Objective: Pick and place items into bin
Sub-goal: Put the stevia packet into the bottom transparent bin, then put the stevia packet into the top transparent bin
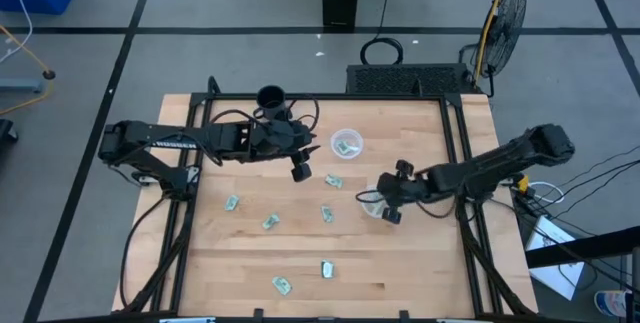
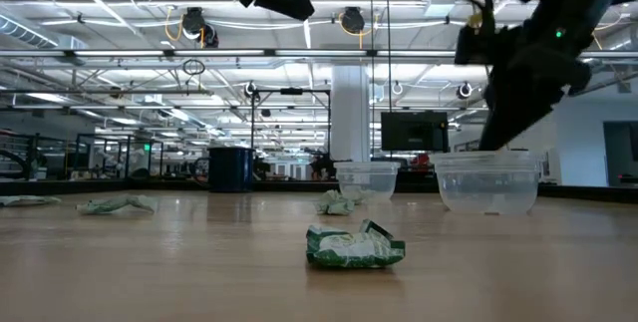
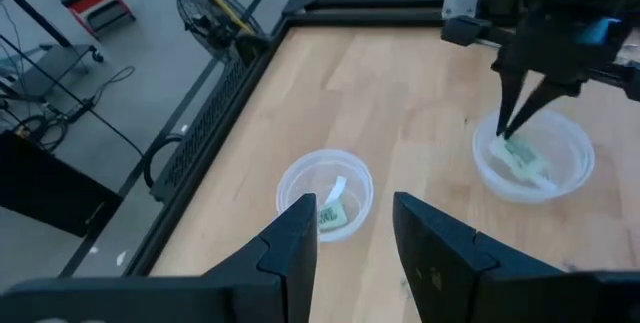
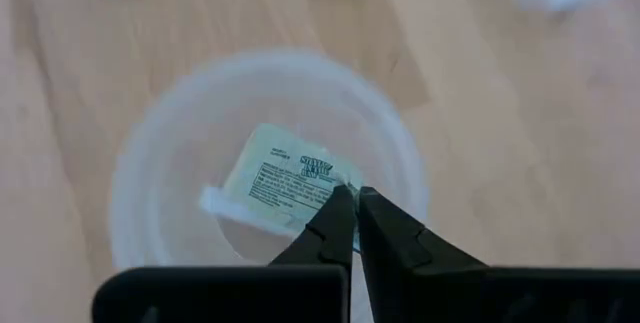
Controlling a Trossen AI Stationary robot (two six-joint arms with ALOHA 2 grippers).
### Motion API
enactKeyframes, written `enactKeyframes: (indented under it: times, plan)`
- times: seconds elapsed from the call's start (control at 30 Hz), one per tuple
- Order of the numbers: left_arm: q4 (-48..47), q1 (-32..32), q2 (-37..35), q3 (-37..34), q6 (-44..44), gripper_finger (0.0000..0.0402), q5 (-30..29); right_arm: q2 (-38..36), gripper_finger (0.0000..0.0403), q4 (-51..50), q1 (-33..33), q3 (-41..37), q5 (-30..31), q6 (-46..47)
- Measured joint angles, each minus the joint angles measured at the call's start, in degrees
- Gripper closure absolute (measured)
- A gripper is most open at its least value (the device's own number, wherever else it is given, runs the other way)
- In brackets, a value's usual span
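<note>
Several small green-and-white packets lie flat on the wooden table, among them one (image 1: 333, 180), one (image 1: 269, 222) and one (image 1: 327, 269); the nearest shows in the low view (image 2: 354, 247). Two clear round bins stand there. The far bin (image 1: 346, 144) holds one packet (image 3: 333, 213). My left gripper (image 3: 350, 233) hovers open and empty just short of that bin (image 3: 325, 188). My right gripper (image 4: 352, 198) reaches down into the near bin (image 1: 372, 205), shut on a packet (image 4: 285, 183) inside it. My right gripper pinches the packet by one corner (image 4: 335, 185) between its two fingertips, coming from above and pointing down into the near bin (image 3: 535, 158). The packet lies tilted low inside the bin; whether it rests on the bin's floor I cannot tell.
A black mug (image 1: 271, 96) stands near the table's far edge, behind the left arm. A black frame (image 1: 455, 153) borders the table. A floor fan (image 1: 503, 13) stands beyond the far right corner. Bare wood lies along the near edge between the packets.
</note>
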Motion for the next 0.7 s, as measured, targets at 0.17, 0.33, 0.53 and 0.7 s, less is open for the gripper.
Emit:
enactKeyframes:
  times: [0.17, 0.33, 0.53, 0.7]
  plan:
    - [-1.14, 0.01, 0.01, 0.0, 0.0, 0.0261, 0.42, 3.83, 0.0402, 0.36, -2.79, 0.0, -3.66, -3.26]
    - [-1.85, 0.01, 0.01, 0.0, 0.01, 0.0261, 0.46, 4.92, 0.038, 1.0, -4.6, 0.02, -6.5, -3.54]
    - [-3.11, -0.5, 0.01, 0.0, -1.12, 0.0261, 2.9, 4.88, 0.0324, 1.5, -5.5, 0.02, -9.68, -3.71]
    - [-6.94, -1.38, 0.01, 0.0, -1.91, 0.0261, 5.21, 2.58, 0.0296, 1.76, -5.5, 0.56, -9.65, -6.32]
